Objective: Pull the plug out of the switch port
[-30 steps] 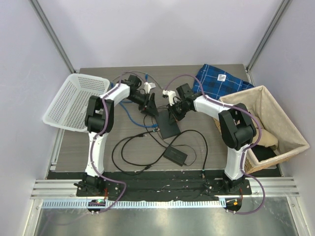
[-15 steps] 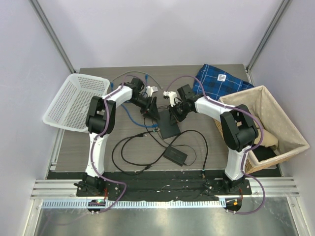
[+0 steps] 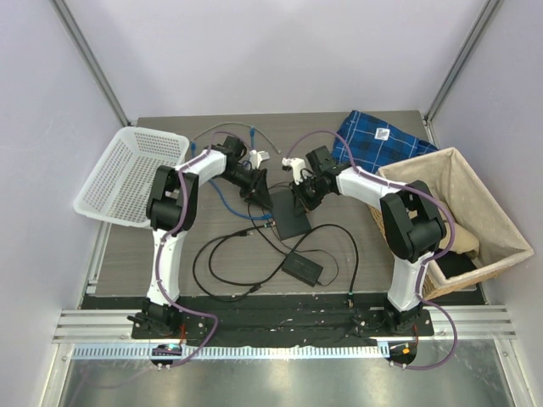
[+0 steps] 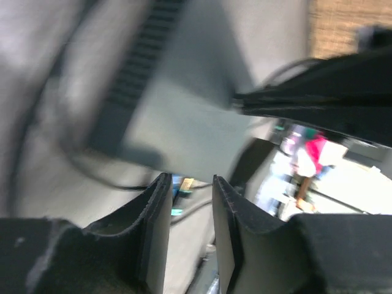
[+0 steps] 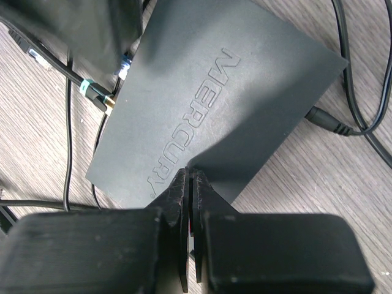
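Beside the switch (image 3: 291,214) at the table's middle, the left gripper (image 4: 188,202) is sitting almost where it was a second ago, its jaws standing apart and lining up on the plug (image 4: 182,185); I judge the pull is not yet beginning. The right gripper (image 5: 188,184), fully closed, is pressing on the flat dark grey box lettered MERCURY, whose switch port (image 5: 116,98) is facing left, cables trailing

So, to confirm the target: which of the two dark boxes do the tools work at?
The larger flat box embossed MERCURY; the smaller brick lies below it in the top view, apart.
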